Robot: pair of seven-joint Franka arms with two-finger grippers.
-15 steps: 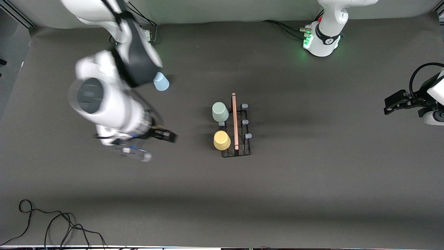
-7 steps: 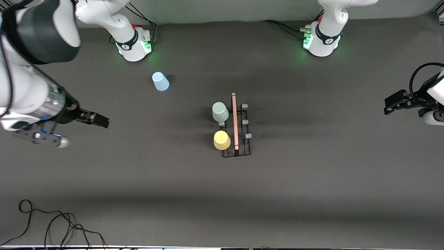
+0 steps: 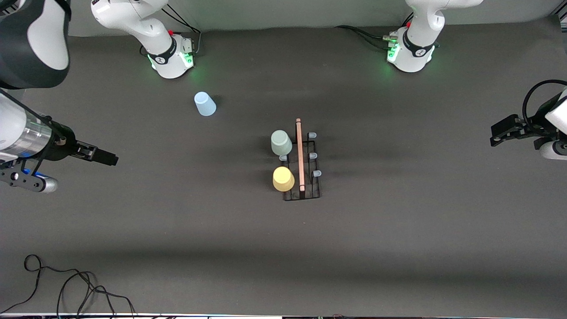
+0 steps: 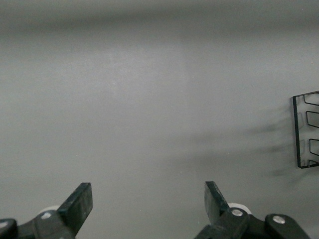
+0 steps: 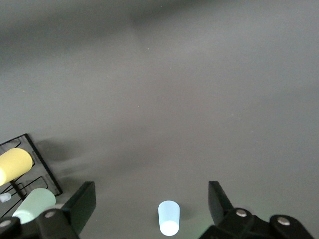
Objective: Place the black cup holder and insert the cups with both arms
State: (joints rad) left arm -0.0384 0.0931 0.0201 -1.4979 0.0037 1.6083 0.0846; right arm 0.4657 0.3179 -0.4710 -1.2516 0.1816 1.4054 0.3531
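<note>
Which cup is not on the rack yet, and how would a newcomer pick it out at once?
Start at the right arm's green-lit base. Just in front of it, nearer the front camera, a light blue cup stands alone upside down on the dark table. The pale green cup and yellow cup sit on the black rack mid-table; this one touches nothing.

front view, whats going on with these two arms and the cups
Nothing is held. The black cup holder stands mid-table with the pale green cup and yellow cup on its pegs. The light blue cup sits apart near the right arm's base. The right gripper and left gripper hang open at opposite table ends.
</note>
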